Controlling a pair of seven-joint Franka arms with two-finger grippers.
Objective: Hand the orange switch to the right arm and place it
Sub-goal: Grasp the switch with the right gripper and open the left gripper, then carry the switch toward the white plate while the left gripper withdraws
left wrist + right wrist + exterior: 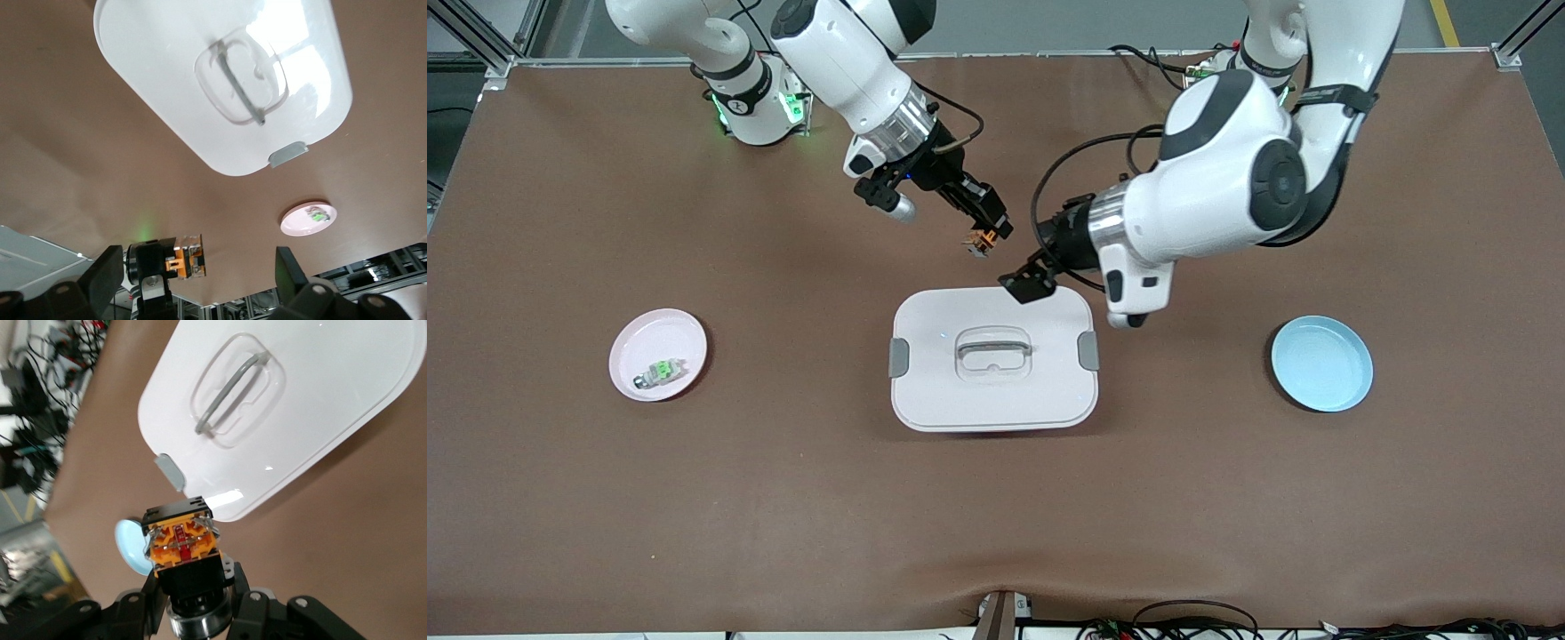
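Observation:
The orange switch [979,242], a small black part with an orange top, is held in the air by my right gripper [989,224], over the bare table just past the white container's edge on the robots' side. In the right wrist view the switch [181,543] sits clamped between the fingers of my right gripper [193,590]. My left gripper [1026,284] is open and empty, over that same edge of the container, a short way from the switch. In the left wrist view my left gripper [199,270] stands wide open, and the switch [185,257] shows farther off in the right gripper.
A white lidded container [925,391] with a grey handle lies mid-table. A pink plate [633,338] toward the right arm's end holds a clear part with a green top [661,371]. A blue plate [1321,363] lies toward the left arm's end.

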